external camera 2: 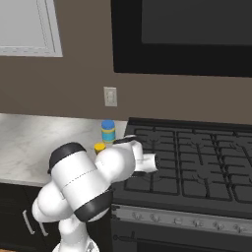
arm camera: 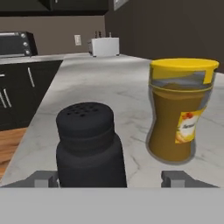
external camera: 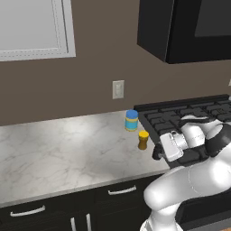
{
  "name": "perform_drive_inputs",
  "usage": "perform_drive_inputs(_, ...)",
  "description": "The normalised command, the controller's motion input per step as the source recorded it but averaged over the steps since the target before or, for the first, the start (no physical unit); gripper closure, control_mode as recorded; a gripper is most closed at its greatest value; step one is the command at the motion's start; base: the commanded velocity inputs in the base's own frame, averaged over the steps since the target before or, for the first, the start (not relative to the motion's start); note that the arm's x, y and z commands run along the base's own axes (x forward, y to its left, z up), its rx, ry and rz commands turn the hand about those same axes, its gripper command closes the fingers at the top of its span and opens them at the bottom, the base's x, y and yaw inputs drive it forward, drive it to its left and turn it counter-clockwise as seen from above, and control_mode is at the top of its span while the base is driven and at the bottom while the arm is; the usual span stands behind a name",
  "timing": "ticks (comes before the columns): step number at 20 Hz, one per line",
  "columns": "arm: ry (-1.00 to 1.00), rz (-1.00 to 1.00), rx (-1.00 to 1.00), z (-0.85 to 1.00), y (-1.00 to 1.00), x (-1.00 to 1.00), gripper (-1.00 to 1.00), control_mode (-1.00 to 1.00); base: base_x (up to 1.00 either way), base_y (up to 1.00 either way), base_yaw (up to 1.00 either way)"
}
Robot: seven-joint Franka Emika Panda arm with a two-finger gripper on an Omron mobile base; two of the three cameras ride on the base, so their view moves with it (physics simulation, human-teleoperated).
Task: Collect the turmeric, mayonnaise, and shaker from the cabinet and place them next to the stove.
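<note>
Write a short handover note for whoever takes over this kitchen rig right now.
Gripper: open, fingertips either side of the shaker, which stands on the marble counter.
Turmeric stands on the counter just left of the stove; the shaker is beside it.
Mayonnaise stands behind them, by the stove's edge.
Done: all three are next to the stove.
Left: back the gripper away without tipping the shaker.

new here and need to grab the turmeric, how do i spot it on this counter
Find the black stove; on the marble counter just left of it stand three small containers. The turmeric is the orange-yellow jar with a yellow lid, nearer the counter's front edge than the wider blue-lidded mayonnaise, and beside the slim dark grey shaker.
</note>
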Motion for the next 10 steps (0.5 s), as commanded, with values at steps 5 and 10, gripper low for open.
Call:
perform_drive_inputs(5, -0.01, 0.0, 0.0, 0.11, -0.04, -0.18, -1.0, -1.0, 0.0, 0.0, 0.0)
perform_drive_inputs(10, -0.02, 0.0, 0.0, 0.23, -0.04, -0.25, -1.0, -1.0, 0.0, 0.0, 0.0)
